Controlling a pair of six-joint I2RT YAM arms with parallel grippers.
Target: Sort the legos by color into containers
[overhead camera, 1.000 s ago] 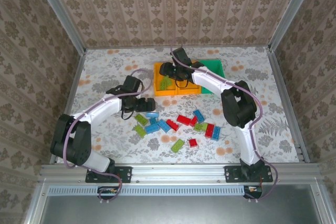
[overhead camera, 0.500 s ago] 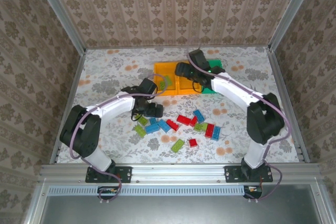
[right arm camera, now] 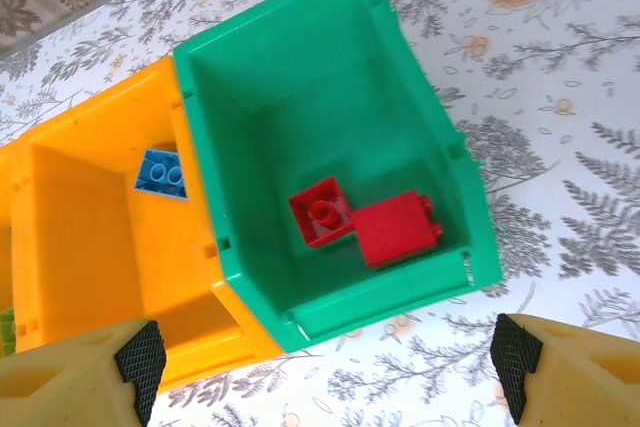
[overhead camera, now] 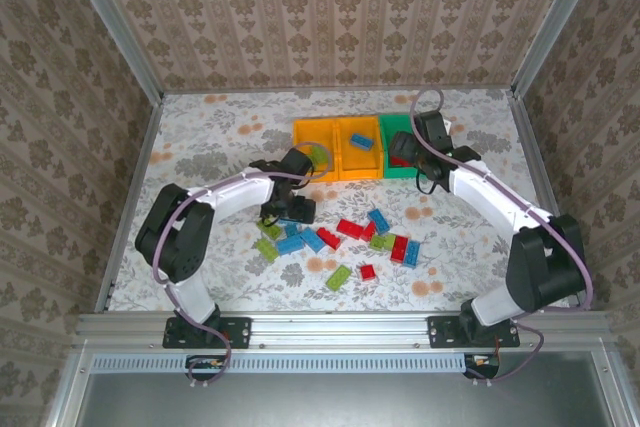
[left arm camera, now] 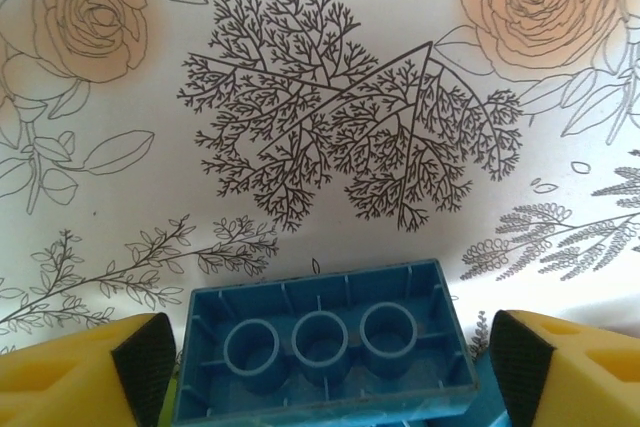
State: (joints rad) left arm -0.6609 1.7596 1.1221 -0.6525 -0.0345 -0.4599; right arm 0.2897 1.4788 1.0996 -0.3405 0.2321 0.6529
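My left gripper (overhead camera: 287, 210) (left arm camera: 330, 372) is down at the left end of the lego pile. It stands open astride an upturned blue lego (left arm camera: 320, 347), with a narrow gap at each pad. My right gripper (overhead camera: 407, 150) (right arm camera: 325, 367) hangs open and empty over the near rim of the green container (right arm camera: 330, 97), which holds two red legos (right arm camera: 365, 222). The middle orange container (right arm camera: 110, 207) holds a blue lego (right arm camera: 160, 173). A lime lego (overhead camera: 320, 154) lies in the left orange container (overhead camera: 303, 169). Several red, blue and lime legos (overhead camera: 350, 229) are scattered on the table.
The three containers stand in a row at the back middle of the flower-patterned table (overhead camera: 200, 137). Metal rails (overhead camera: 135, 197) and papered walls close in the sides and back. The loose pile lies between the two arms, near the front.
My right gripper swung right from the left orange container to the green one, leaving a lime lego behind. My left gripper moved right and down over the blue lego, its jaws narrowing.
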